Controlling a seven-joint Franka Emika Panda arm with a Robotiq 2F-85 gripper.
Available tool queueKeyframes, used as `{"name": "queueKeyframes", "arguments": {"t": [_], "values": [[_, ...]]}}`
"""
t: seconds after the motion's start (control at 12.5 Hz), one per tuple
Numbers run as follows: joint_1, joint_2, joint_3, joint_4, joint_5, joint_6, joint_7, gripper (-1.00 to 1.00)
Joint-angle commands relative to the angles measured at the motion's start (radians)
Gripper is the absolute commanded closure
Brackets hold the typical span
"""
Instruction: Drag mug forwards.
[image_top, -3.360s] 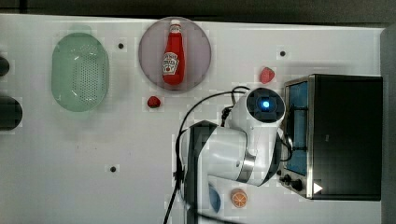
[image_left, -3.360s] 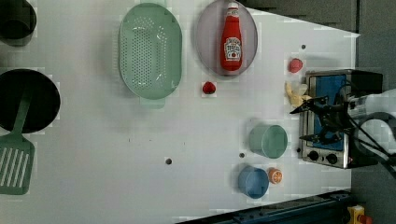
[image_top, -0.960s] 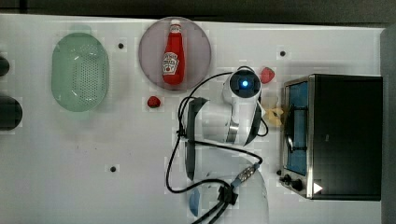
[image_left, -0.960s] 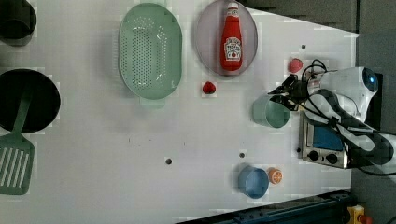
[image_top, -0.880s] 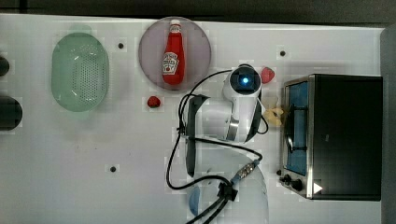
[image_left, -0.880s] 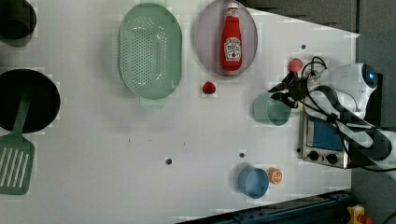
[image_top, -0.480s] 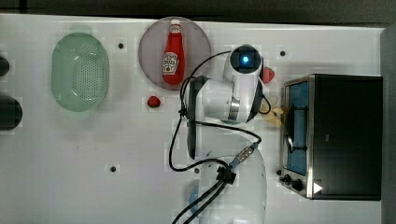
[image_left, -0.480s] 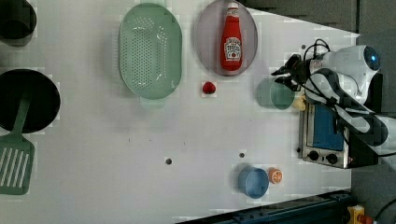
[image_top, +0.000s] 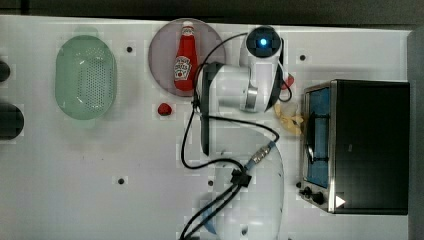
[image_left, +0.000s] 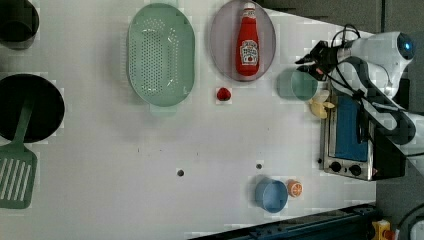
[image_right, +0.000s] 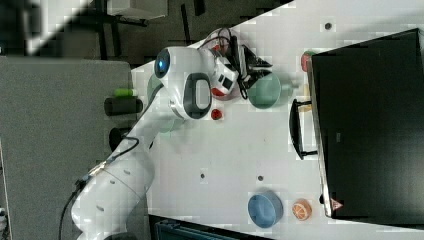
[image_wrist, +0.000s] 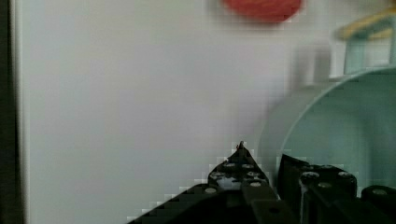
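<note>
Since a moment ago the mug (image_left: 297, 84) is sliding up the left view — now lying beside the ketchup plate (image_left: 220, 45), the gripper (image_left: 315, 62) pinching its rim, fingers straddling the wall.

The red plastic ketchup bottle (image_left: 247, 42) lying on the round grey plate (image_left: 220, 45) carries a white label with dark print, shaped like a Heinz label, but the wording itself is too small to read. In the right view, a small red warning triangle sign (image_right: 335, 205) sits on the dark side of the black toaster oven (image_right: 370, 125); its symbol cannot be made out. No other text shows.
</note>
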Motion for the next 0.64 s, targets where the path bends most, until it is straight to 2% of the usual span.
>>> {"name": "queueKeyframes", "arguments": {"t": [0.08, 0.32, 0.4, 0.64], "values": [[0.014, 0.037, -0.01, 0.074, 0.018, -0.013, 0.019, 0.65], [0.015, 0.053, -0.012, 0.11, 0.018, -0.048, 0.019, 0.65], [0.015, 0.053, -0.012, 0.113, 0.018, -0.052, 0.019, 0.57], [0.018, 0.037, -0.012, 0.112, 0.018, -0.054, 0.019, -0.09]]}}
